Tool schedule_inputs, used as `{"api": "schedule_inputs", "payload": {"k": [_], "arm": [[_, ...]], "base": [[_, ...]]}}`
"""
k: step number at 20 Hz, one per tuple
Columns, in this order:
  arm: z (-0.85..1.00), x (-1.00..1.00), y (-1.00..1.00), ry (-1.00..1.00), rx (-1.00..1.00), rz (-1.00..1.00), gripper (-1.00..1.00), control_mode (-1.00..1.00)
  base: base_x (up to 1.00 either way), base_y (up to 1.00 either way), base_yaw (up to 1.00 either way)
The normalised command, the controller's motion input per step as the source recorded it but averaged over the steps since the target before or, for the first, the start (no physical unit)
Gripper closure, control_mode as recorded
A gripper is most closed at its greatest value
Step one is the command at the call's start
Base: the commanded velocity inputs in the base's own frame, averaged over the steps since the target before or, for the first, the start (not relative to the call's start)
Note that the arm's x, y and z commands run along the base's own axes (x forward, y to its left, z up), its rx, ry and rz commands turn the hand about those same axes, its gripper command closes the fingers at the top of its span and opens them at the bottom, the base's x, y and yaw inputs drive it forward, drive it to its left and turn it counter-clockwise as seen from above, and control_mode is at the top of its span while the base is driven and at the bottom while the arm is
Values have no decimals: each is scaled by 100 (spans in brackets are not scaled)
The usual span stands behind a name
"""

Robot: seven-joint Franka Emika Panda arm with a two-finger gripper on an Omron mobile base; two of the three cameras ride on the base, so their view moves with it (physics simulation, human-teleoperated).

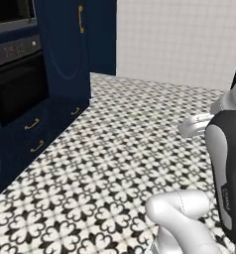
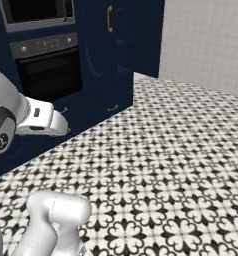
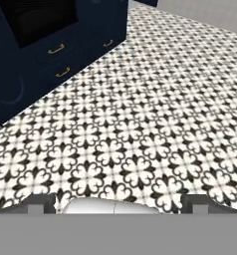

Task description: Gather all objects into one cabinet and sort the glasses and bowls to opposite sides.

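The gripper (image 3: 118, 201), fingers spread wide and holding nothing, hangs over black-and-white patterned floor tiles (image 3: 140, 124). Left of it stands a navy oven unit (image 1: 21, 89), apparently with brass-handled drawers (image 3: 56, 50); the floor rightward lies open.

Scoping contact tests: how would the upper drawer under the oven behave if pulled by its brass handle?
Probably rigid: the upper drawer is a flat navy panel, likely sliding straight, not flexing. Its brass handle looks small, curved and glossy, so possibly slippery. Built in below the oven, it shouldn't tip.
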Motion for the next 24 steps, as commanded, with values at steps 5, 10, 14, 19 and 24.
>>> {"api": "schedule_inputs", "payload": {"k": [5,10,14,19,24], "arm": [[0,0,0,0,0,0,-100,100],[0,0,0,0,0,0,-100,100],[0,0,0,0,0,0,-100,100],[0,0,0,0,0,0,-100,100],[0,0,0,0,0,0,-100,100]], "base": [[58,-10,-61],[87,-2,-44],[100,0,-6],[100,0,0],[100,4,12]]}}
